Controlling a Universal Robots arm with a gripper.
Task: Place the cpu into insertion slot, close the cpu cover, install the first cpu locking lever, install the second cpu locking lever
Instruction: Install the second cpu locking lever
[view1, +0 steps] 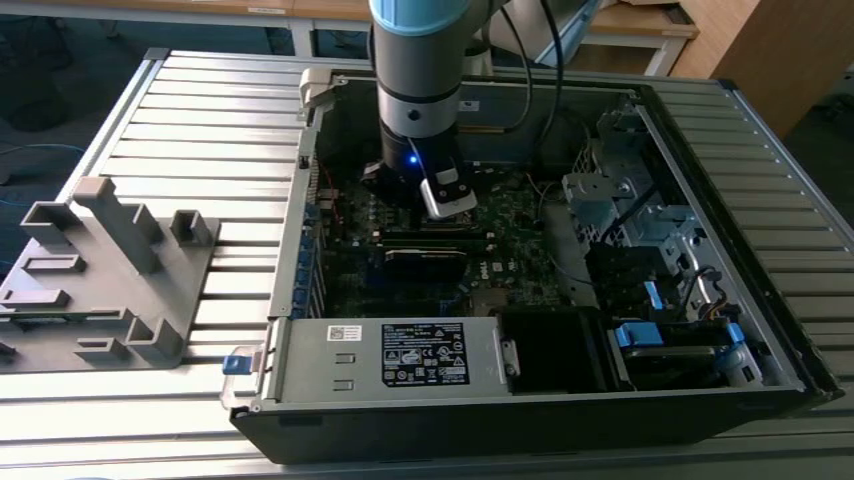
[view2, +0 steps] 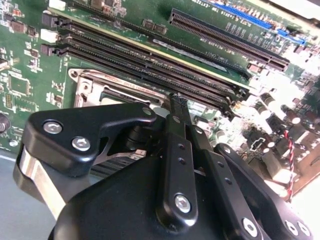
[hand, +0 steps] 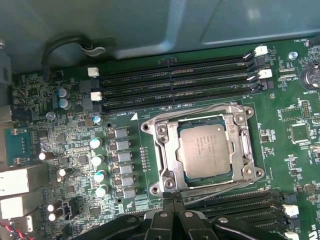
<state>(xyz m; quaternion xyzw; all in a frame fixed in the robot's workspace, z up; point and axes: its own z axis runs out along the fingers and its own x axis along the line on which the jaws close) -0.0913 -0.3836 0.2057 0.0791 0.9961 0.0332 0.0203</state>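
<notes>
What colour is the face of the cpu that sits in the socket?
Dull silver-grey; the cpu shows best in the first wrist view.

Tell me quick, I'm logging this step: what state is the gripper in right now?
Gripper: shut, fingers pressed together and holding nothing, just beside the cpu cover, which lies closed over the cpu.
</notes>
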